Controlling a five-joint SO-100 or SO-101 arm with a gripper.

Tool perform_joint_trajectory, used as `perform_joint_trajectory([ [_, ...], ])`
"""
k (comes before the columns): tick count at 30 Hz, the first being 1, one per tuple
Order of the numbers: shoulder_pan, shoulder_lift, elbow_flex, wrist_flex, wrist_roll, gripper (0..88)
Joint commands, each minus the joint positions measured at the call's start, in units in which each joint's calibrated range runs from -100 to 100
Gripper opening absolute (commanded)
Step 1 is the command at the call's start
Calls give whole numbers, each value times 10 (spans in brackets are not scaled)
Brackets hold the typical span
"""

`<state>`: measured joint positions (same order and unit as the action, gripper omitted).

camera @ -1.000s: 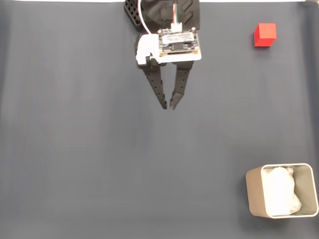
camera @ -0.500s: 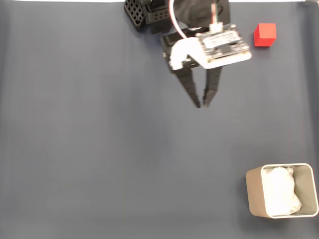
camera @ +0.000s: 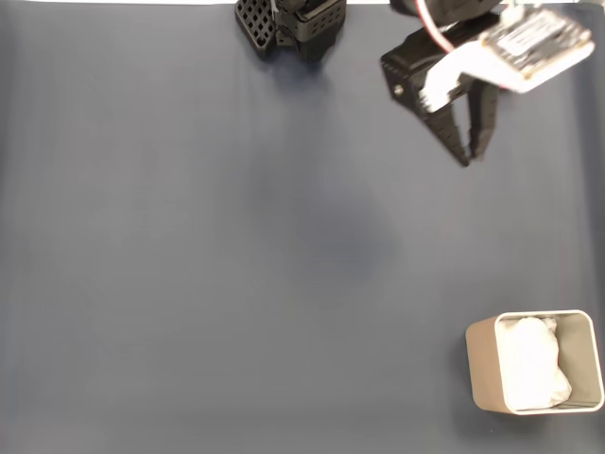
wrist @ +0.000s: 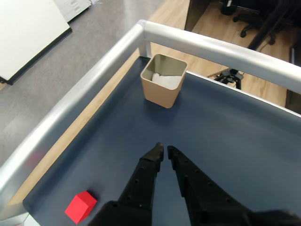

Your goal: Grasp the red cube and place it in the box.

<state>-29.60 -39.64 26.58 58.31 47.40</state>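
Note:
In the wrist view the red cube [wrist: 81,206] sits on the dark mat at the lower left, to the left of my fingers and apart from them. My gripper [wrist: 164,151] is shut with nothing held; its black fingertips almost touch. The beige box [wrist: 160,94] stands further ahead near the rail corner, with white wadding [wrist: 164,81] inside. In the fixed view my gripper [camera: 466,158] hangs at the upper right, and the wrist board hides the cube there. The box [camera: 480,364] stands at the lower right of that view, far below the gripper.
The arm's black base [camera: 288,24] is at the top middle of the fixed view. A silver rail [wrist: 80,99] borders the mat's left and far sides in the wrist view, with floor beyond. Open dark mat [camera: 236,265] spreads left of and below the gripper.
The arm has swung to the right and slightly upward in the fixed view, and its wrist now covers the spot where the cube showed. The fingers stay shut. The box has not moved.

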Motion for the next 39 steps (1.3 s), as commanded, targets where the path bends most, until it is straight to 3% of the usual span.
perform_joint_trajectory([
  [1,-32,-8,-15,1,-4,0],
  [39,-281,-83,124,49,-14,3],
])
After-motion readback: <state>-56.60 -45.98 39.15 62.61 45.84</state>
